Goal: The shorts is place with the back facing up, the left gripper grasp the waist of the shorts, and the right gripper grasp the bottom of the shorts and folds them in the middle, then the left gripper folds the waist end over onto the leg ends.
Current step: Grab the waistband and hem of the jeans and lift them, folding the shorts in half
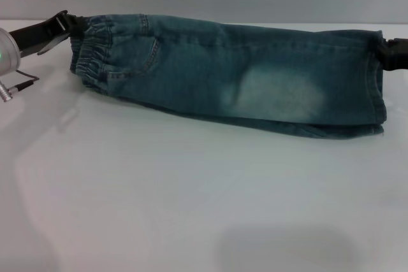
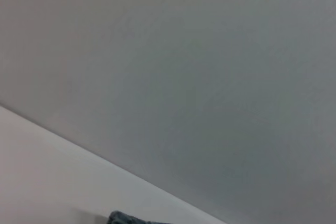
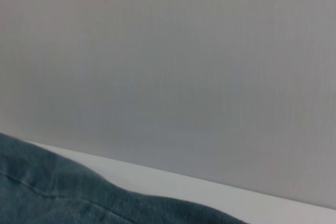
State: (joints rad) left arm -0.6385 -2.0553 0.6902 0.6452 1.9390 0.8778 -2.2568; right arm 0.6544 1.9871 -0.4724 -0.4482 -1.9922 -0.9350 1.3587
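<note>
I see blue-green faded denim shorts folded lengthwise, long axis along white worktop far edge; ruffled waist left, pinched by black left gripper; hems right at black right gripper, grip unclear.

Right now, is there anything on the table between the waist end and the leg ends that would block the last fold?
Nothing visible does. The shorts lie folded lengthwise, with the left gripper at the waist and the right gripper at the leg ends. Only denim and bare table lie between them.
</note>
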